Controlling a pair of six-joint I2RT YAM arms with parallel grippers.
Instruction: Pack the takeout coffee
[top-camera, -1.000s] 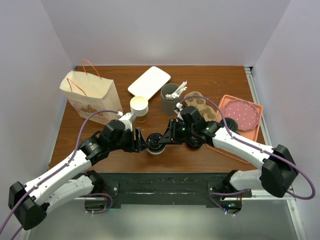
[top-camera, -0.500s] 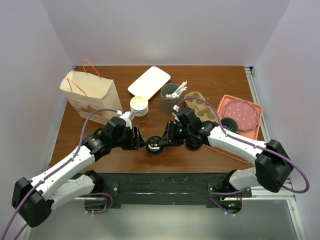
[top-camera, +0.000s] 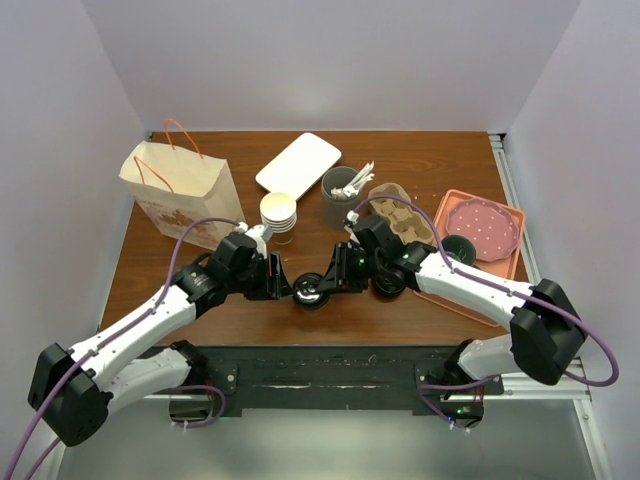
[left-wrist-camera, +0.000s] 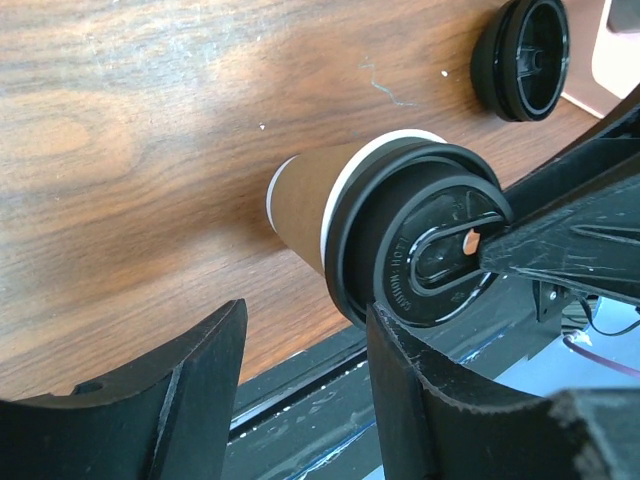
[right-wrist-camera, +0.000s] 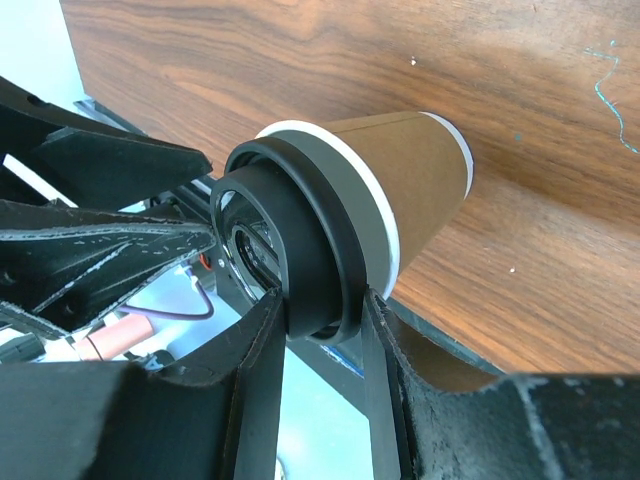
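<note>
1. Left arm has crept in a bit since a second ago and the cup's white base still shows in both wrist views. From the top, the takeout coffee (top-camera: 311, 290) is at the middle of the near edge, between the left gripper (top-camera: 288, 288) and the right gripper (top-camera: 335, 280). The paper bag (top-camera: 180, 190) stands near the far-left corner, well apart.
2. Left wrist: jaws about half open and holding nothing, with the cup just past them. A loose black lid (left-wrist-camera: 520, 60) lies further off.
3. Right wrist: fingers pinched onto the lid's rim. Can't tell if the base is off the wood.
4. Looks to me like the lid is being fitted onto the cup. Next the right lets go and then closes again to work on the lid.
</note>
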